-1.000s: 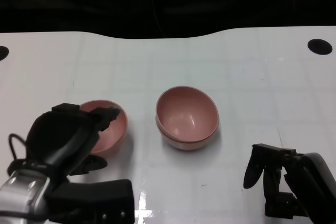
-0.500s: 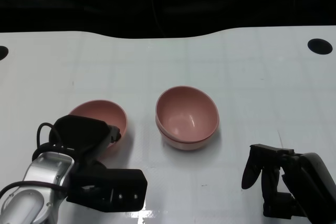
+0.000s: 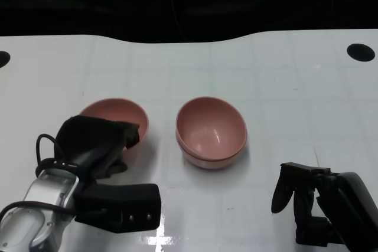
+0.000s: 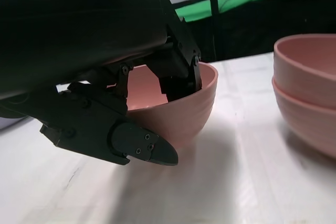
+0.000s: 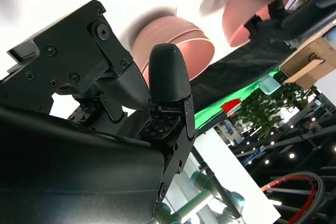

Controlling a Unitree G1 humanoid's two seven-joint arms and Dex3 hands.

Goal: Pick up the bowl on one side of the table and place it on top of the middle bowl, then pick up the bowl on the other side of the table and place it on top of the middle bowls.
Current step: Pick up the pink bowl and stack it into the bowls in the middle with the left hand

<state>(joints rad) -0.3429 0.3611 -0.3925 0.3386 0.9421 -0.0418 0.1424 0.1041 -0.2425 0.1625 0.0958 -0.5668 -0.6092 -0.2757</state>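
**Left hand on the last side bowl, stack waiting beside it**

Nearest to the robot, the left hand (image 3: 94,143) has its fingers (image 4: 181,72) hooked over the near rim of the side bowl (image 3: 118,113), some reaching inside the cavity, while another finger (image 4: 139,148) lies outside against the lower wall; the rim looks pinched between them. The bowl sits on the white table (image 3: 266,87), or barely off it; the frames do not settle which. The right hand (image 3: 295,190) rests low, holding nothing, its fingers loosely apart and well clear of both bowls.

Beyond the left fingertips and to their right stands the middle stack (image 3: 211,133), two pink bowls already nested, near the side bowl but not touching it.

The risk, judged from this grip, is that a pinch on one edge lets the bowl swing or slip out once lifted, since its weight hangs away from the fingers. A tilted bowl could then strike the stack's rim on arrival and shove it aside, or seat crooked instead of nesting.
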